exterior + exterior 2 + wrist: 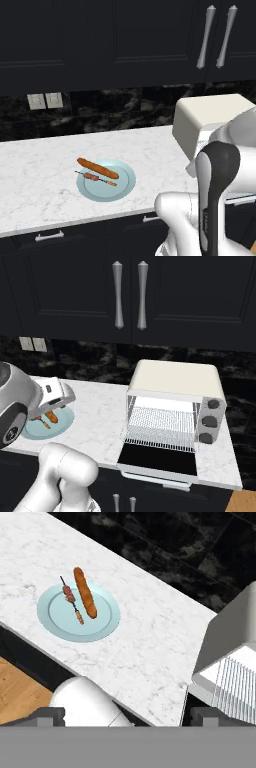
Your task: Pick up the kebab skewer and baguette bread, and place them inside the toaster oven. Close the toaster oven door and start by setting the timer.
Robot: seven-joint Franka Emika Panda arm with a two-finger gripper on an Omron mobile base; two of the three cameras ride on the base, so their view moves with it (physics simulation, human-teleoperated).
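- At the far left of the white marble worktop point(40, 165) sits the light blue plate point(122, 187), near the front edge.
- The baguette bread point(97, 168) lies across the back part of that plate, one end reaching over the rim on the left.
- The kebab skewer point(96, 178) lies on the plate just in front of the loaf and roughly parallel to it; in the hand view the two point(85, 599) point(72, 601) look close together, and I cannot tell whether they touch.
- My end effector point(122, 714) hangs above the worktop's front edge, between the plate and the oven, with its two dark fingertips point(50, 714) spread wide apart and nothing between them: released.
- My hand shows in the right base view as a white block above the plate point(62, 423).
- To the right, well apart from the plate, stands the cream toaster oven point(175, 381) against the dark backsplash point(90, 363).
- The toaster oven door point(160, 458) is folded down flat, its dark glass facing up, and the wire rack point(160, 428) inside is bare.
- Three round knobs point(214, 404) sit on the oven's right front panel, one above the other.
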